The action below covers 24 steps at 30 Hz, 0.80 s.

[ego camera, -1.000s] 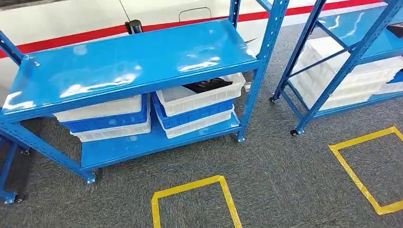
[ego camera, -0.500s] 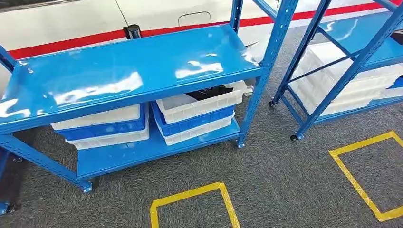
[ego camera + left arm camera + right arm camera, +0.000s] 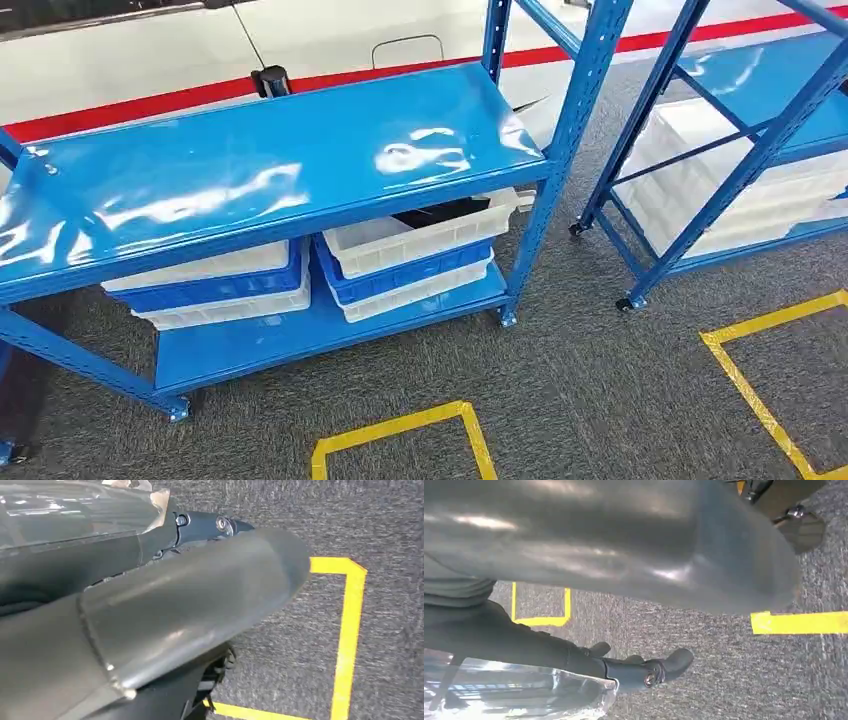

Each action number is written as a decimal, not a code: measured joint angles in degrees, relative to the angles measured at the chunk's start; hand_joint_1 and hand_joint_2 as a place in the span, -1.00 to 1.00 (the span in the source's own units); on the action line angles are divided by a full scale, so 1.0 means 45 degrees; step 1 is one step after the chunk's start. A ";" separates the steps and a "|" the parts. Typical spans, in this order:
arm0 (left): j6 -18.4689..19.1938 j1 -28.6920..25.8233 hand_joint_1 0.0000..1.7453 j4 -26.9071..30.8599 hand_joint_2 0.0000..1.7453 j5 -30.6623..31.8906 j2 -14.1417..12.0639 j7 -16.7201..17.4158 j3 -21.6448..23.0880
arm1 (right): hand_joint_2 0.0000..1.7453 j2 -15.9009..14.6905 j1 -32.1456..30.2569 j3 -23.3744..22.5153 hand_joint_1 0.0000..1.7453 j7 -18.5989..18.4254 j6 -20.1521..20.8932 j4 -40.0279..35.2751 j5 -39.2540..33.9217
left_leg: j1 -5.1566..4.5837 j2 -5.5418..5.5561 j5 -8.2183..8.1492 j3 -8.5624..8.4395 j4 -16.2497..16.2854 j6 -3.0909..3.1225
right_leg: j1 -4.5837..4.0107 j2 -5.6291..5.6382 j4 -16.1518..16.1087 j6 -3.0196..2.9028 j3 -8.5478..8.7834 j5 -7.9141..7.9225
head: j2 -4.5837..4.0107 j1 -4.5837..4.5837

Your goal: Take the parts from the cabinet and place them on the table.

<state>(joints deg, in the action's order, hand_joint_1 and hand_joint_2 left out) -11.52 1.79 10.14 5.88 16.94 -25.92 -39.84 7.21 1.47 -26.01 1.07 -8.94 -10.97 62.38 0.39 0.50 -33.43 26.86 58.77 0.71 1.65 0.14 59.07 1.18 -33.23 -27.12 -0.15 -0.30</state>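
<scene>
A blue rack (image 3: 270,165) stands ahead of me in the head view. On its lower shelf (image 3: 260,340), under the glossy top shelf, are two stacks of white and blue bins. The top white bin (image 3: 410,238) of the right stack holds dark parts (image 3: 440,212), mostly hidden by the shelf above. The left stack (image 3: 210,285) shows no contents. My left hand (image 3: 200,600) hangs over the grey carpet with nothing in it. My right hand (image 3: 634,545) also hangs empty over the carpet, its dark fingers (image 3: 644,672) stretched out.
A second blue rack (image 3: 740,170) with white bins (image 3: 720,190) stands to the right, on casters. Yellow tape squares mark the carpet in front (image 3: 400,430) and at the right (image 3: 760,390). A white wall with a red stripe (image 3: 130,100) runs behind the racks.
The whole picture has shifted, so the camera has moved: the rack now sits lower and slightly more to the left. Nothing on the shelves has moved.
</scene>
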 joint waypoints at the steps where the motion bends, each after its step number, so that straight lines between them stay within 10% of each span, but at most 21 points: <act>1: 0.0000 0.0017 -1.00 0.0000 -1.00 0.0000 0.0005 0.0000 -0.0015 | -1.00 -0.0005 0.0006 0.0000 -1.00 0.0019 0.0000 0.0000 0.0000 | 0.0009 -0.0042 -0.0397 0.0405 0.0795 -0.0062 | -0.0002 -0.0018 0.0000 -0.0109 0.0060 -0.0069 | 0.0000 -0.0036; 3: 0.0000 0.0018 -1.00 0.0000 -1.00 0.0000 0.0005 0.0000 -0.0034 | -1.00 0.0000 0.0018 0.0000 -1.00 0.0063 0.0000 0.0000 0.0005 | 0.0040 -0.0048 -0.1209 0.1680 0.2893 -0.0153 | -0.0037 -0.0035 0.0002 -0.0250 0.0149 -0.0176 | 0.0000 -0.0020; 5: -0.0010 -0.0007 -1.00 0.0000 -1.00 -0.0015 0.0000 0.0010 -0.0044 | -1.00 0.0000 0.0011 0.0000 -1.00 0.0068 0.0000 0.0000 0.0005 | 0.0051 -0.0056 -0.1131 0.2601 0.3863 -0.0160 | -0.0063 -0.0017 0.0003 -0.0269 0.0273 -0.0298 | 0.0000 -0.0025; 9: -0.0034 0.0000 -1.00 0.0000 -1.00 -0.0015 0.0000 0.0010 -0.0044 | -1.00 0.0024 -0.0023 0.0000 -1.00 0.0082 0.0000 0.0000 0.0029 | -0.0011 -0.0076 0.1415 0.1537 0.0387 0.0198 | -0.0098 0.0040 -0.0020 -0.0175 0.0580 -0.0583 | 0.0000 -0.0035; 14: -0.0146 0.0024 -1.00 0.0010 -1.00 -0.0039 0.0005 0.0015 -0.0053 | -1.00 0.0068 0.0060 0.0000 -1.00 0.0087 0.0000 0.0000 0.0049 | -0.0231 -0.0034 0.1257 0.1278 -0.0042 0.0458 | -0.0155 0.0004 -0.0383 0.0248 0.0899 -0.0674 | 0.0000 -0.0030; 16: -0.0229 0.0012 -1.00 0.0010 -1.00 -0.0073 0.0029 0.0049 -0.0063 | -1.00 0.0053 0.0017 -0.0005 -1.00 0.0092 0.0000 -0.0005 0.0049 | -0.0159 -0.0024 0.1542 0.0944 -0.0394 0.0071 | -0.0207 -0.0028 -0.0496 0.0147 0.1066 -0.0426 | 0.0000 0.0048; 24: -0.0325 0.0034 -1.00 0.0010 -1.00 -0.0068 0.0053 0.0092 -0.0073 | -1.00 0.0015 0.0060 0.0000 -1.00 0.0058 -0.0005 0.0000 0.0287 | -0.0239 -0.0041 0.1445 0.0996 -0.0402 0.0313 | -0.0220 -0.0024 -0.0830 0.0166 0.1181 -0.0495 | 0.0000 0.0087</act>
<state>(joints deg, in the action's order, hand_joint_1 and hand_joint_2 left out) -12.98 1.94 10.19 5.57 17.18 -25.51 -40.17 7.28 1.74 -26.01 1.33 -8.96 -10.97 63.67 -0.68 0.31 -26.93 31.34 56.96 2.12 0.67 0.03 55.34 1.93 -27.92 -29.34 -0.15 0.09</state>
